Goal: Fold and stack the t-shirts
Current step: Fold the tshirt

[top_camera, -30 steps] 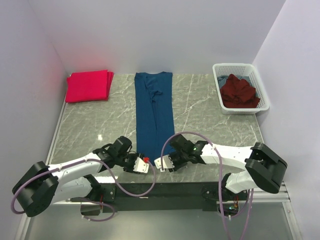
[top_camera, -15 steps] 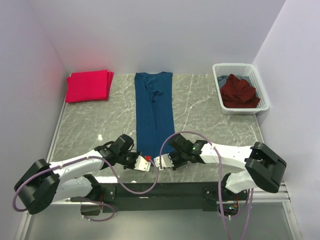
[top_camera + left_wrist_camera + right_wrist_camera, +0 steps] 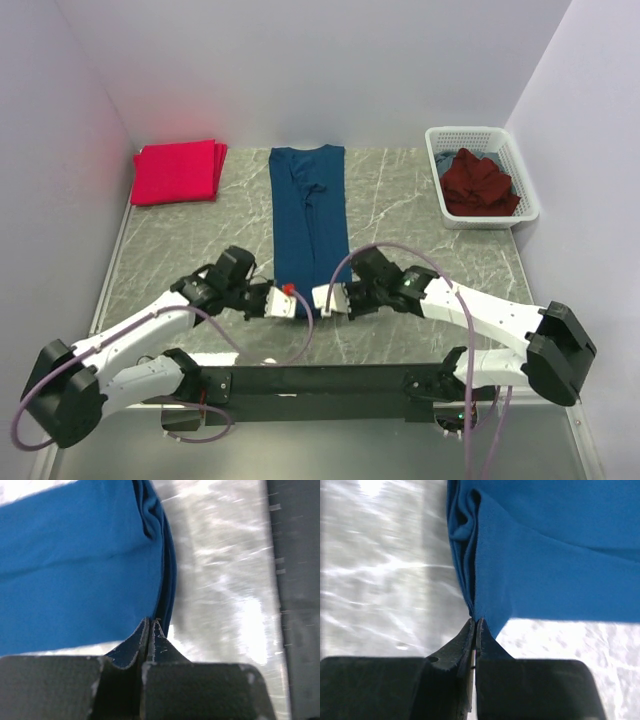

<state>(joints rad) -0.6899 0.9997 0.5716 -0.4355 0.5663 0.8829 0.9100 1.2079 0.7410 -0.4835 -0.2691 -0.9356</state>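
Observation:
A navy blue t-shirt (image 3: 308, 215), folded into a long narrow strip, lies down the middle of the table. My left gripper (image 3: 290, 303) is shut on its near left corner (image 3: 167, 595). My right gripper (image 3: 318, 299) is shut on its near right corner (image 3: 485, 580). Both hold the near hem lifted a little off the table. A stack of folded pinkish-red t-shirts (image 3: 178, 171) lies at the far left. A dark maroon t-shirt (image 3: 480, 183) is bunched in the basket.
A white lattice basket (image 3: 527, 193) stands at the far right by the wall. The grey marble tabletop (image 3: 420, 240) ends at a black rail in front. Walls close in the left, back and right.
Both grippers have moved away from the near edge toward the far side, carrying the blue shirt's near hem with them. The strip now looks shorter at its near end.

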